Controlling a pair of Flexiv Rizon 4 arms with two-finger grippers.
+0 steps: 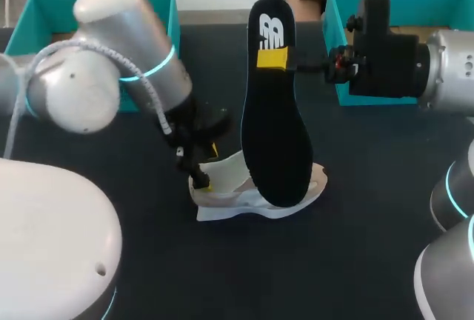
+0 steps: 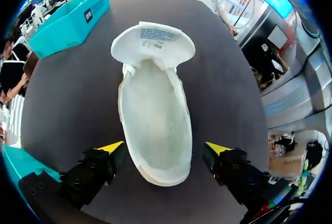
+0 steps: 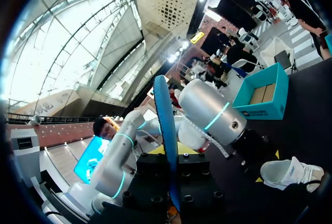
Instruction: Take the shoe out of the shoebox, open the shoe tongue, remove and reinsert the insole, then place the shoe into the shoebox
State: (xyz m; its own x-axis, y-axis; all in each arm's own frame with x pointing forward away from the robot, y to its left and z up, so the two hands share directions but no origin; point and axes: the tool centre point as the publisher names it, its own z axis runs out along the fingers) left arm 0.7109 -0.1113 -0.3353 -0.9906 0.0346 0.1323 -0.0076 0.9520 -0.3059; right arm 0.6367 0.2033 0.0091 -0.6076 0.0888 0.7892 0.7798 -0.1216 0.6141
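The left tool (image 2: 165, 149) straddles the shoe's (image 2: 155, 125) heel, with a strip of bare counter (image 2: 78, 94) between each finger and the shoe. Ahead of it the shoe's mouth lies open, and the tongue (image 2: 153, 42) is folded flat beyond. The insole (image 1: 274, 112), upright in the right tool (image 1: 280, 61), is held high off to the side and leaves the way down clear. The left box (image 1: 44, 12) stands beyond the left tool. The right box (image 1: 335, 1) stands beyond the right tool.

Left fingers (image 2: 111, 147) spread wide; right fingers (image 1: 272, 58) clamped — arm raised.
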